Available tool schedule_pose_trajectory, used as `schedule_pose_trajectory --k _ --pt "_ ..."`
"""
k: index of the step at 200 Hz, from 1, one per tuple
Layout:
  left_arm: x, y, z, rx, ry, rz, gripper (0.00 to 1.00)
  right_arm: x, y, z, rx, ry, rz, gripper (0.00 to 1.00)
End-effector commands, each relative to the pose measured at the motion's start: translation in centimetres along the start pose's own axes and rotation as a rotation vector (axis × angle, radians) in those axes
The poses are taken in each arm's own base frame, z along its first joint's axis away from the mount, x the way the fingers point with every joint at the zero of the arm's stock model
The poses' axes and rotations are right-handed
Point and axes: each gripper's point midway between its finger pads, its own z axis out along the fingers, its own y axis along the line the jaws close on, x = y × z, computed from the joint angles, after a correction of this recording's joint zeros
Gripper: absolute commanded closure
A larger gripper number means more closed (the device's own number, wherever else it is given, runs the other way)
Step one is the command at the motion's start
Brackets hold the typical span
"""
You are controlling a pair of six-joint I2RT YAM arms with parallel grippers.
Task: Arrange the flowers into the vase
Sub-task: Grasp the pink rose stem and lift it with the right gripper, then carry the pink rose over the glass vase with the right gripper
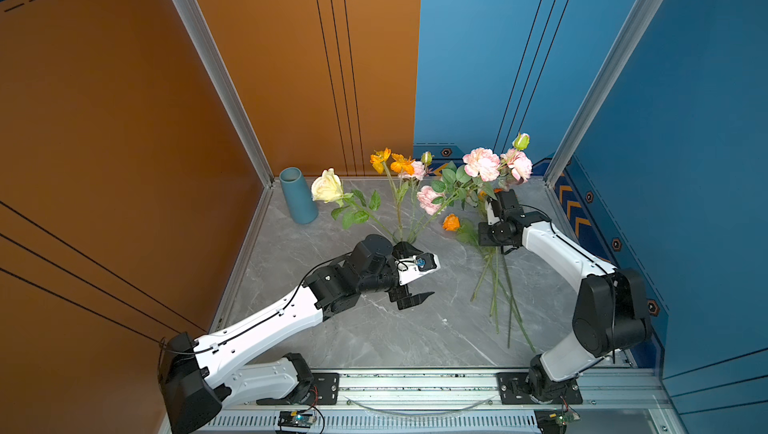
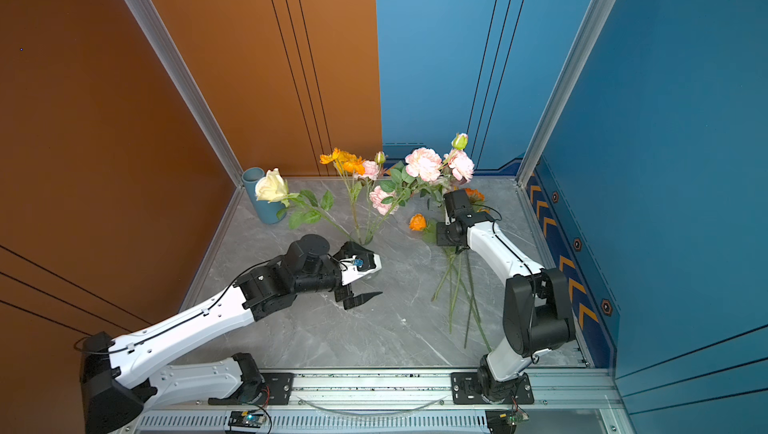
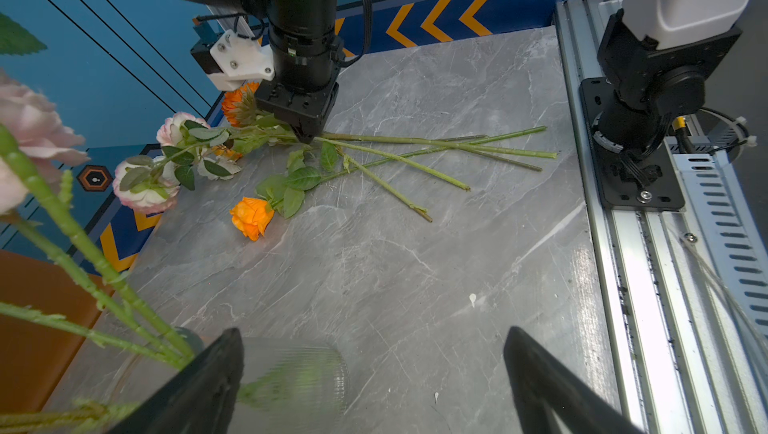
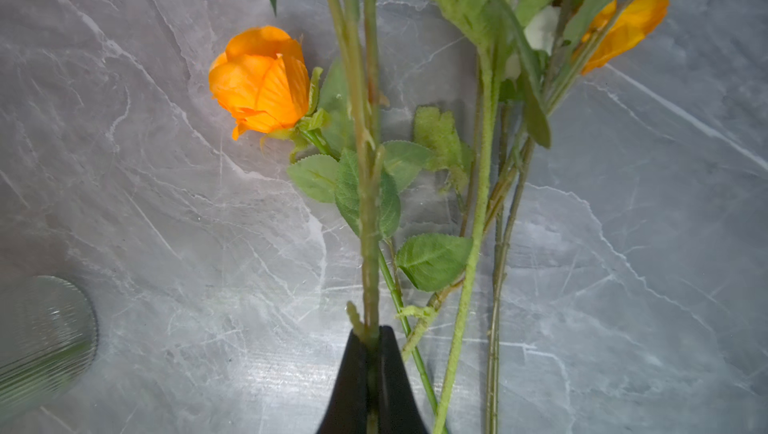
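A clear ribbed glass vase [image 3: 299, 378] stands mid-table holding several flowers: a cream rose [image 1: 327, 187], orange blooms [image 1: 390, 162] and pink roses [image 1: 482, 164]. My left gripper [image 3: 374, 332] is open. The vase stands beyond its fingers, partly behind one of them, and is not squeezed. More flowers lie on the table at the right, among them an orange rose [image 4: 259, 79] and long green stems [image 1: 496, 286]. My right gripper [image 4: 370, 332] points down over this pile, shut on one green stem [image 4: 369, 245]. That stem's bloom is out of the right wrist view.
A blue vase [image 1: 297, 195] stands in the back left corner. Pink roses [image 3: 145, 191] lie by the blue side wall. An aluminium rail [image 1: 415, 382] with both arm bases runs along the front edge. Walls close in the left, back and right.
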Motion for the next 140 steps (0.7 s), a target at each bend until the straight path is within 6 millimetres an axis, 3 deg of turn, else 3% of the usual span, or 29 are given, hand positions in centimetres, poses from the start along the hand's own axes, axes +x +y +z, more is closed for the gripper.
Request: schedule_pose_trajectory --k 1,22,57,74,101,120,140 --pt "-0.1 -0.2 -0.6 -0.004 -0.006 0.022 0.02 -0.8 -1.2 -3.1 -0.053 -0.061 0.145 1.00" --pt "-0.6 -0.2 -1.3 -0.006 -0.024 0.027 0.02 -2.7 -2.9 -6.3 -0.077 -0.206 0.271 1.00" --pt "-2.3 -0.1 -4.3 -0.024 -0.093 0.047 0.02 -4.7 -8.8 -11.1 -0.048 -0.492 0.538 1.00" --pt "-2.6 0.7 -6.4 -0.094 -0.100 0.058 0.02 -5.4 -10.2 -15.2 0.044 -0.619 0.548 1.00" --pt "-1.9 1.6 -10.3 -0.221 -0.124 0.013 0.02 -6.3 -11.2 -23.9 0.157 -0.900 0.537 1.00" --pt "-0.5 1.2 -12.9 -0.276 -0.138 -0.037 0.02 -6.4 -10.5 -29.8 0.202 -1.076 0.483 1.00" --pt "1.8 0.7 -15.2 -0.329 -0.153 -0.117 0.02 -6.3 -9.1 -34.4 0.184 -1.188 0.423 1.00"
